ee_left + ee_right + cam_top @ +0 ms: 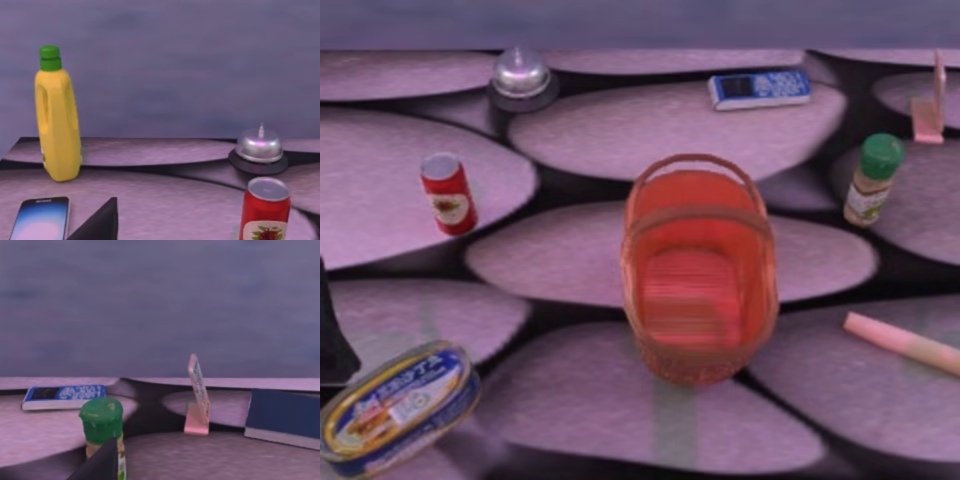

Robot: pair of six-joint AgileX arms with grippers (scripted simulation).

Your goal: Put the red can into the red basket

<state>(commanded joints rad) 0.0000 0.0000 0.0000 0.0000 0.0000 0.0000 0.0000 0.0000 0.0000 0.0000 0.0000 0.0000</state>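
From above, my left arm is only a dark shape at the table's left edge; its gripper is not visible there, and the left wrist view shows just one dark fingertip, so I cannot tell whether it is released or clenched; it touches nothing I can see. The right arm is out of the top view; its wrist view likewise shows a single dark fingertip, state unclear. The red can stands upright on the left side, well apart from the red basket at centre; the basket holds nothing.
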